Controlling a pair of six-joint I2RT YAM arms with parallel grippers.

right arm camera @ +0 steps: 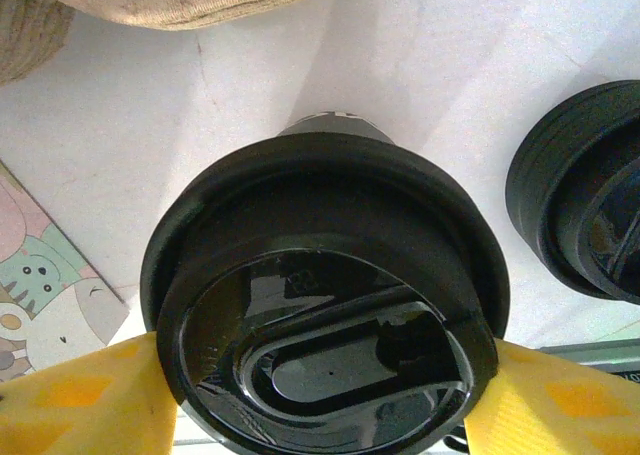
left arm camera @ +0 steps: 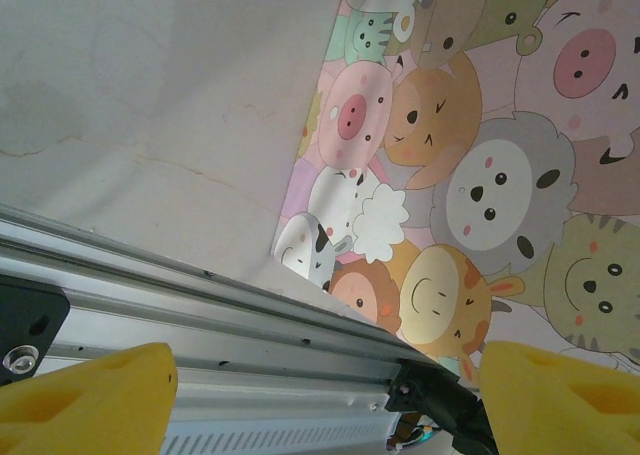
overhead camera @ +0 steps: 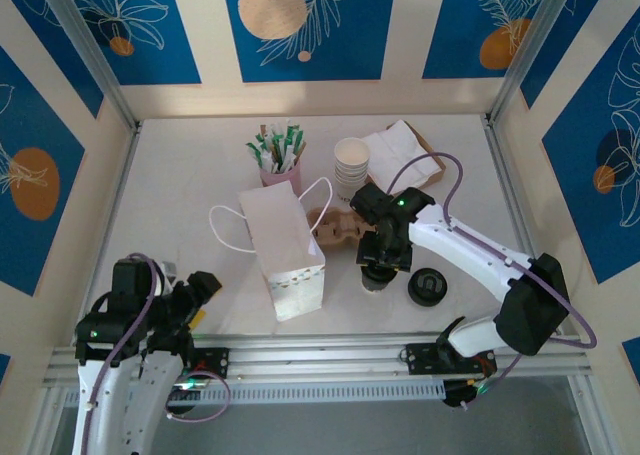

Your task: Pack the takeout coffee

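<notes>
Right gripper (right arm camera: 320,400) clamps the black lid (right arm camera: 320,265) (wrist view shows contact); left gripper (left arm camera: 322,400) gapes.

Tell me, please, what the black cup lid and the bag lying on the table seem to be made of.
The black lid looks like moulded plastic with a glossy finish: sharp reflections cross its recessed top. The bag seems to be matt paper, with crisp folded edges and a dull, flat face, though a thin coating cannot be ruled out.
</notes>
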